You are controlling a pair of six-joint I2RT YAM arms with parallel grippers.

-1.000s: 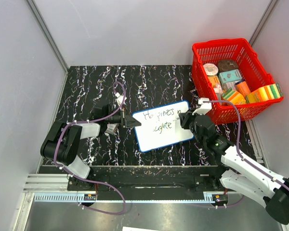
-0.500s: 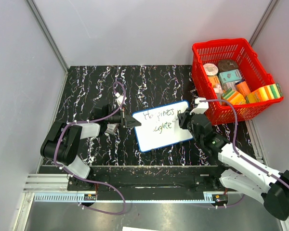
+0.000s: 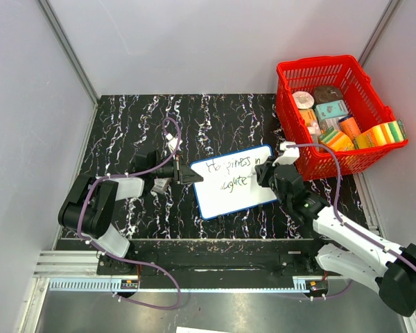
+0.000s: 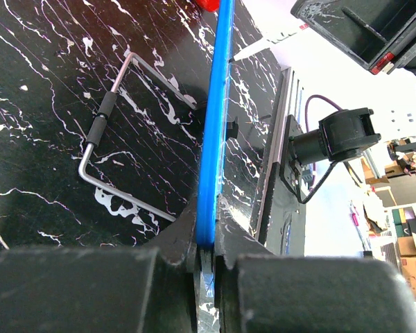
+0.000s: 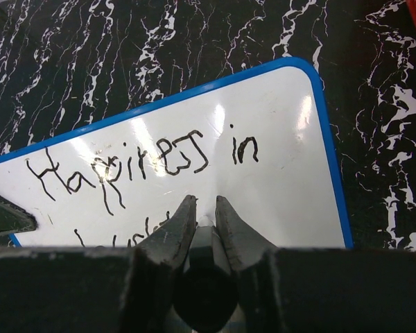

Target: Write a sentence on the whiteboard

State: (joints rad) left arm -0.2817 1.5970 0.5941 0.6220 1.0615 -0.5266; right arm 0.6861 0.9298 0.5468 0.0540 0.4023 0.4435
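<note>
The whiteboard (image 3: 240,200) lies tilted on the black marbled table, white with a thin blue rim. The sentence (image 3: 230,166) shows as two dark handwritten lines, the upper one reading "Happiness in" (image 5: 147,165). My left gripper (image 3: 188,175) is shut on the board's left edge, and the blue rim (image 4: 218,104) runs straight out from between its jaws (image 4: 206,244). My right gripper (image 3: 265,175) hovers over the board's right part, shut on a white marker (image 5: 209,244). The marker's tip points down at the white surface (image 5: 288,194) just below the upper line.
A red basket (image 3: 317,64) full of small packets and sponges stands at the back right, close to my right arm. A bent metal wire stand (image 4: 101,129) lies on the table behind the board. Grey walls close in both sides.
My right gripper has shifted slightly left over the board with the marker. The left gripper and the board have not moved.
</note>
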